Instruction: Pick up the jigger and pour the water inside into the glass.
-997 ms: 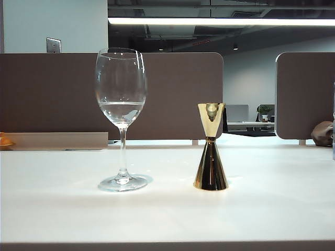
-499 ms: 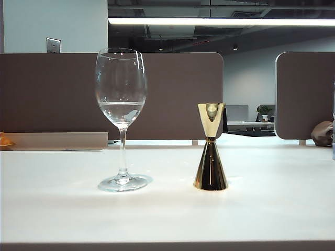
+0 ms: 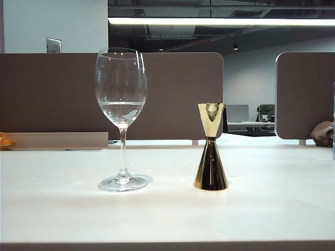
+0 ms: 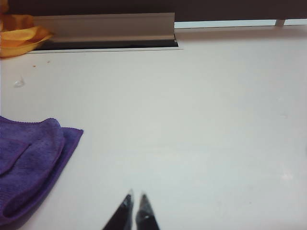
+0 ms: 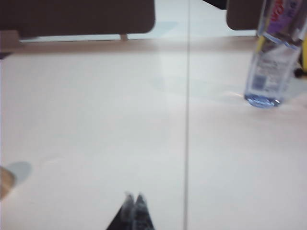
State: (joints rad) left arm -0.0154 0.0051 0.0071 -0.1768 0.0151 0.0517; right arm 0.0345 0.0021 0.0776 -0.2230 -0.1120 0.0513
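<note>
In the exterior view the gold jigger [image 3: 210, 149] stands upright on the white table [image 3: 272, 209], right of the tall clear glass [image 3: 121, 78]. A shallow pool of water [image 3: 121, 109] lies in the glass's bowl; the inside of the jigger is hidden. Neither gripper shows in the exterior view. In the left wrist view my left gripper [image 4: 135, 197] hovers shut over bare table with nothing between its tips. In the right wrist view my right gripper [image 5: 134, 196] is shut and empty, also over bare table. Neither wrist view shows the glass.
A purple cloth [image 4: 29, 163] lies beside the left gripper, with an orange object [image 4: 19, 33] and a grey rail [image 4: 105, 28] at the table's back. A clear plastic bottle [image 5: 271, 62] stands off to one side of the right gripper. Brown partitions [image 3: 178, 94] back the table.
</note>
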